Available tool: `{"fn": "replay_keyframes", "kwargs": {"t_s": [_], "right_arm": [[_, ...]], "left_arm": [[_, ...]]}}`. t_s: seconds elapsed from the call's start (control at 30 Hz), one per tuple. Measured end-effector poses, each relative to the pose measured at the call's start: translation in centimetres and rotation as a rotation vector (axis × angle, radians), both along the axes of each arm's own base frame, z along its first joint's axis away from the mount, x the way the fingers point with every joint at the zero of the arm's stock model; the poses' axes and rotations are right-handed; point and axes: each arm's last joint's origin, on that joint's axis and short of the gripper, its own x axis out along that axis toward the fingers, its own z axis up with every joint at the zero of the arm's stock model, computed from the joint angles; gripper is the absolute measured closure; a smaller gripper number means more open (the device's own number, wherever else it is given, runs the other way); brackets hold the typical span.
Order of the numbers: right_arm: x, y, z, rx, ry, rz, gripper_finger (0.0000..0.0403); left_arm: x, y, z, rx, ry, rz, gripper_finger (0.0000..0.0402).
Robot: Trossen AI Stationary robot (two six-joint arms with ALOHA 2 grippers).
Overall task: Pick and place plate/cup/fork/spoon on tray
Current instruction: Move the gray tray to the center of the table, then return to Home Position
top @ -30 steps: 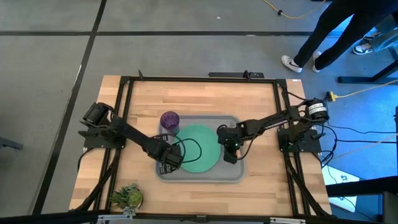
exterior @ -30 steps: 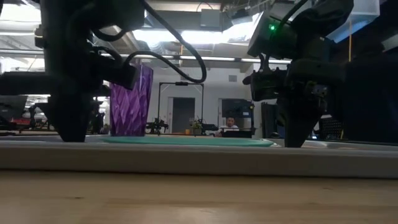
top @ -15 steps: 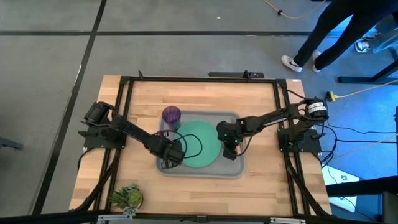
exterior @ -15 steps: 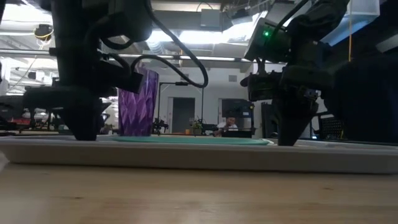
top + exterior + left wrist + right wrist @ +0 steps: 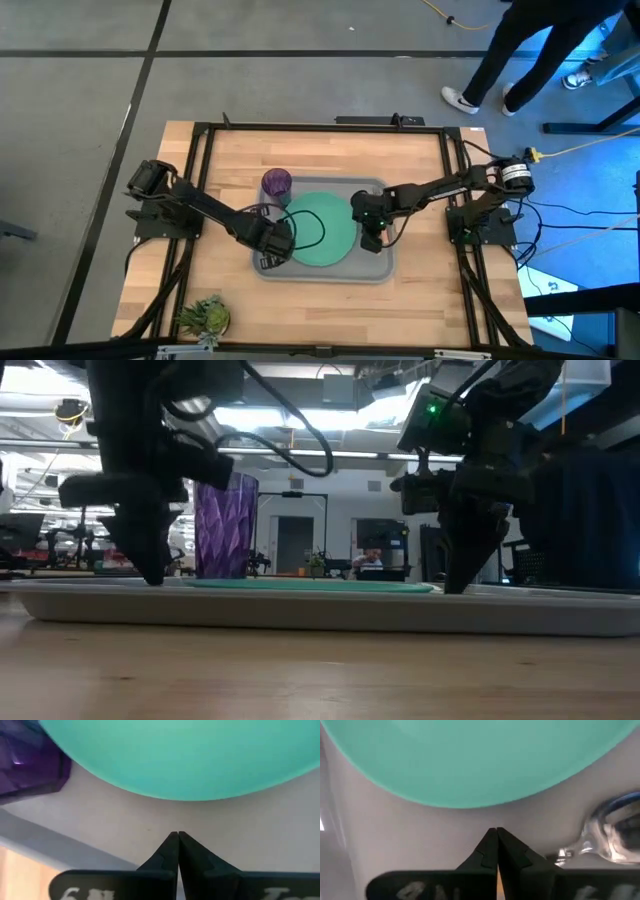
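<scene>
The light-grey tray (image 5: 320, 277) lies mid-table with the green plate (image 5: 322, 228) flat in its middle. The purple cup (image 5: 276, 184) stands upright in its far left corner. My left gripper (image 5: 272, 252) is shut, pointing down at the tray floor left of the plate. My right gripper (image 5: 372, 240) is shut, pointing down at the floor right of the plate. The spoon's silver bowl (image 5: 607, 827) lies on the tray floor beside my right fingers. The fork is mostly hidden. My left gripper stands with its shut fingertips (image 5: 177, 840) on the tray's bare floor (image 5: 100, 825), between the plate's edge and the tray's left rim, coming from above. My right gripper stands with its shut fingertips (image 5: 495, 836) on the tray floor (image 5: 410, 830) just off the plate's right edge, from above.
A small green plant (image 5: 205, 318) sits at the table's near left corner. A black frame (image 5: 320, 126) runs around the tabletop. A person's legs (image 5: 520, 50) show on the floor beyond the far right corner. Bare wood lies far and near of the tray.
Both grippers, still shut and pointing down, have gone toward the table's far edge. The tray has slid along the table with them toward the far edge, carrying the plate and the upright cup.
</scene>
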Motion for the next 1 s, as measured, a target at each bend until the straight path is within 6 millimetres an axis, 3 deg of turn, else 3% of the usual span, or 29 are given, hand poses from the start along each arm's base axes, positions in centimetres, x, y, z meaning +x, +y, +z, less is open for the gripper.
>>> {"fn": "replay_keyframes", "kwargs": {"t_s": [0.17,0.33,0.7,1.0], "right_arm": [[-0.8,0.2,0.4,0.005,0.055,0.006,0.04],[-1.3,1.0,2.5,0.028,-0.009,0.009,0.04],[-3.2,1.9,13.1,0.016,-0.406,0.007,0.04],[-7.2,1.8,22.3,-0.124,-0.65,0.013,0.04]], "left_arm": [[-0.5,-0.2,1.0,-0.032,-0.02,0.022,0.0401],[-1.1,-0.9,2.5,-0.067,-0.065,0.045,0.0401],[-2.8,-2.0,10.3,-0.019,-0.243,0.054,0.0401],[-6.1,-1.4,18.5,0.054,-0.546,0.065,0.0401]]}}
